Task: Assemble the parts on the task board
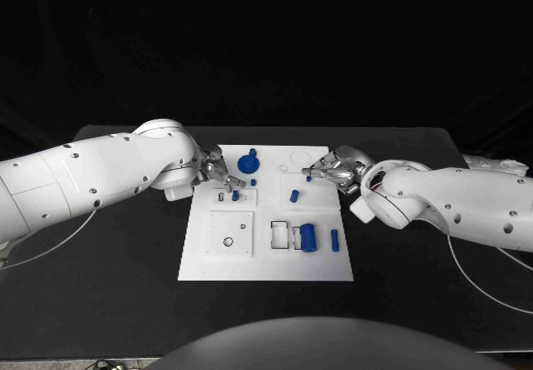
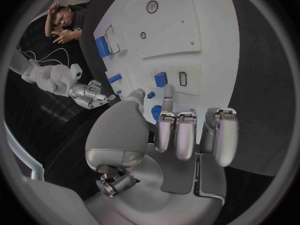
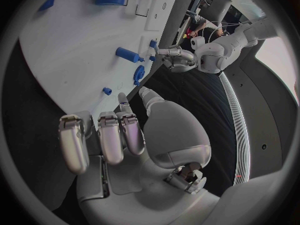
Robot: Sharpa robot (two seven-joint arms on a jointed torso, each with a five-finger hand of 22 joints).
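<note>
While both arms reach in over the far half of the white board [image 1: 211,254], neither seems to have picked anything up yet.

Starting on the left: the left hand [image 1: 218,176] hangs over the board's far left corner, fingers pointing down toward a small blue peg [image 1: 236,196] standing in a raised square block. In the left wrist view the fingers [image 2: 185,135] are loosely curled side by side with nothing between them and the thumb, so I'd call it released, not grasping. My guess is it's moving away from that peg.

Just right of that hand sits the round blue gear [image 1: 250,163], near the far edge. Further toward the middle, a short blue pin [image 1: 294,196] lies loose on the board, and closer to the robot a chunky blue cylinder [image 1: 309,237] and a slimmer blue bar [image 1: 334,239] lie beside an empty slot, probably staged for later.

On the right, the right hand [image 1: 334,171] hovers at the far right edge, also holding nothing, fingers [image 3: 109,135] relaxed and slightly bent.
</note>
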